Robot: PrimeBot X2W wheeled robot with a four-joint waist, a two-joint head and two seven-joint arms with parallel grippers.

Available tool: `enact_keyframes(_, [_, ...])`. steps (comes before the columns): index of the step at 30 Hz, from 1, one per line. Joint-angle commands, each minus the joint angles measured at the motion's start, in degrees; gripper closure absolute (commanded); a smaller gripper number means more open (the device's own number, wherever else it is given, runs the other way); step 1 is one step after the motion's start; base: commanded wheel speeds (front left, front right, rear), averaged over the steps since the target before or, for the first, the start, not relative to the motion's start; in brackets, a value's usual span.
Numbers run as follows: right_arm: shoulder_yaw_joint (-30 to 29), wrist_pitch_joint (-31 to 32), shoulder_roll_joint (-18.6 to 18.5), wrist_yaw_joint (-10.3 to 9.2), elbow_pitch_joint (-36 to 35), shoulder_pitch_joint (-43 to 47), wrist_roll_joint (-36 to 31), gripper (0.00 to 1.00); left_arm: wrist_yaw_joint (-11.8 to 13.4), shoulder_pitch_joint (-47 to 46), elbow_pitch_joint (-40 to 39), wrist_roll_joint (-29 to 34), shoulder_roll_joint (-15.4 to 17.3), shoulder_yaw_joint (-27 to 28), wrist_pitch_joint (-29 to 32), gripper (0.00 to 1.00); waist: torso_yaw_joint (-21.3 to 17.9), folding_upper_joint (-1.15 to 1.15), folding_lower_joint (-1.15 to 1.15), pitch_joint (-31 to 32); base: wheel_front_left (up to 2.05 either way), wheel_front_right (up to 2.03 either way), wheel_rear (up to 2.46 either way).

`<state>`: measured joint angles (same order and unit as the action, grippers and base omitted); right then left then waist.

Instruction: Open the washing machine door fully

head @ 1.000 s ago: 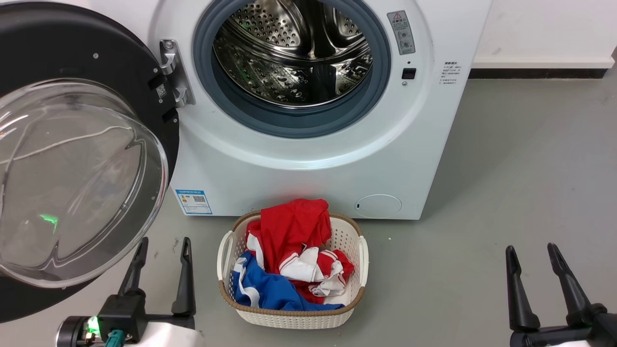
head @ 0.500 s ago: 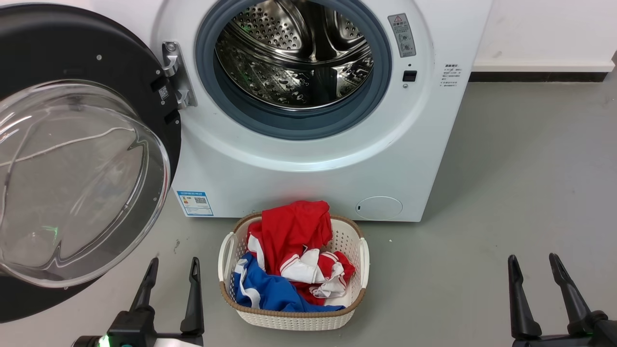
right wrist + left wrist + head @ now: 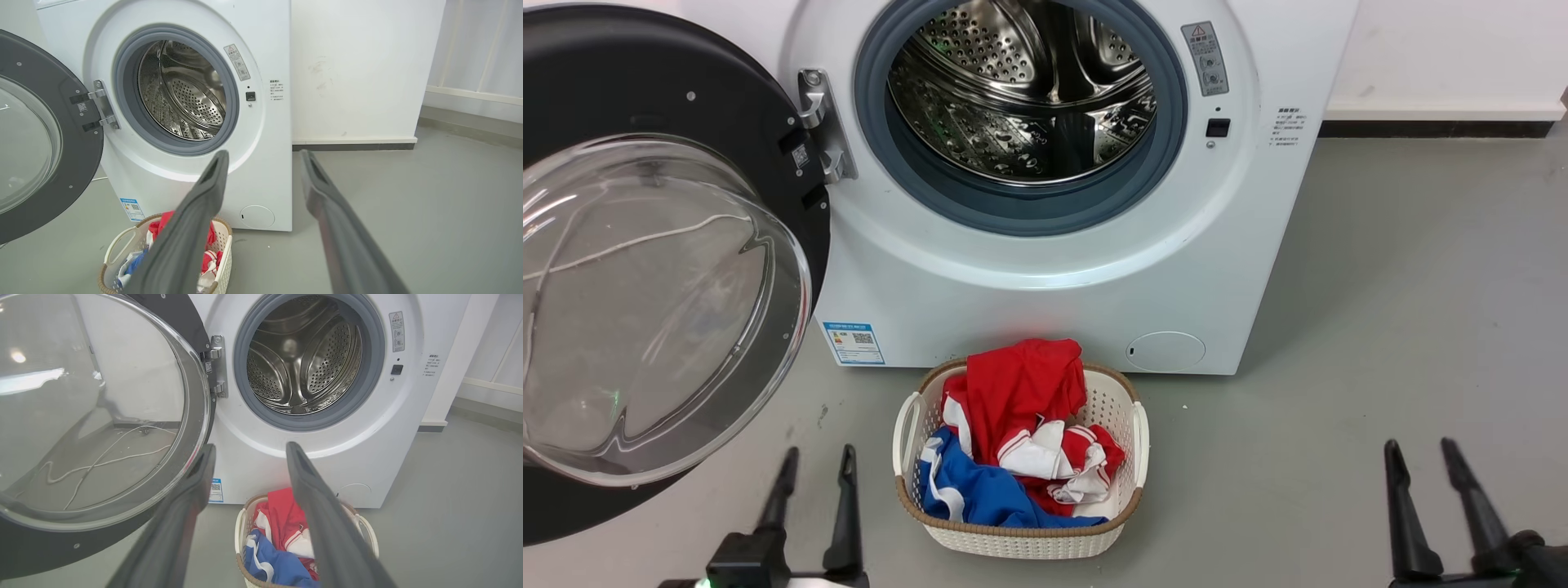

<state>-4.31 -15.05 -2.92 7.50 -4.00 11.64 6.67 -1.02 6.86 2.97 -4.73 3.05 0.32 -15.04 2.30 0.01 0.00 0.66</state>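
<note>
Standing wide open, the washing machine door (image 3: 662, 278) is untouched; left jaws and right jaws are spread, empty.

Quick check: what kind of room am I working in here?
Likely a laundry area: a white front-loading washing machine with its door swung open, a laundry basket holding clothes, bare grey floor.

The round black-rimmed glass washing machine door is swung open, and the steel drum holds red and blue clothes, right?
No. The round black-rimmed glass door is swung open, but the head view shows the perforated steel drum empty; the red and blue clothes lie in the white plastic basket on the floor.
</note>
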Motion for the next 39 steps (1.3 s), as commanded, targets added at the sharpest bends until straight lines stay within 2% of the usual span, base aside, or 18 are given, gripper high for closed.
enact_keyframes(1, [0.0,0.0,0.0,0.0,0.0,0.0,0.1,1.0,0.0,0.0,0.0,-0.1,0.0,0.0,0.0,1.0,0.0,-0.01,0.0,0.0,0.0,0.0,0.0])
enact_keyframes(4, [0.3,0.2,0.0,0.0,1.2,0.1,1.4,1.0,-0.1,-0.1,1.6,-1.4,-0.1,0.2,0.7,1.0,0.0,-0.01,0.0,0.0,0.0,0.0,0.0])
enact_keyframes(19, [1.0,3.5,-1.0,0.0,4.5,-3.6,19.4,1.0,-1.4,-2.8,3.4,-18.6,-0.1,1.4,4.9,1.0,-0.3,-0.01,0.0,-0.1,0.0,0.0,0.0])
enact_keyframes(39, [1.4,7.4,-1.7,0.0,8.1,-7.6,38.4,1.0,-2.8,-5.7,5.4,-37.3,-0.1,2.7,9.3,1.0,-0.7,-0.01,0.0,-0.2,0.0,0.0,0.0])
